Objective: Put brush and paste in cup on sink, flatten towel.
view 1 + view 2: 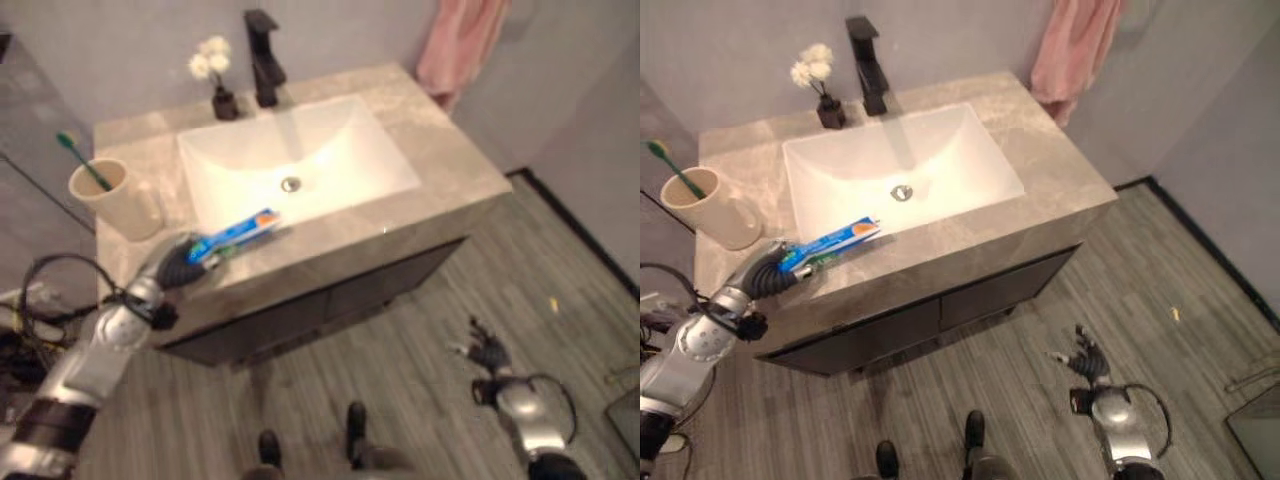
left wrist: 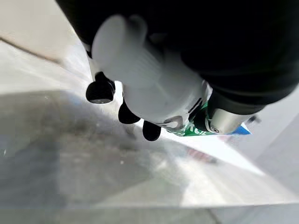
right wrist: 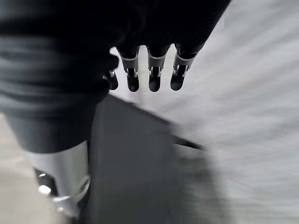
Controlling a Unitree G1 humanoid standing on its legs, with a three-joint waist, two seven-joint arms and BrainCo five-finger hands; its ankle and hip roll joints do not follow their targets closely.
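Gripping toothpaste tube by its end, left hand curled, counter's front edge

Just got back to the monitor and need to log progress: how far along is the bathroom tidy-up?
Done: the green toothbrush already stands in the cup on the counter. In hand: the left hand is curled round the toothpaste tube at the sink's front edge, not yet in the cup. Left: the pink towel hangs bunched on the wall. The right hand hangs open, low over the floor.
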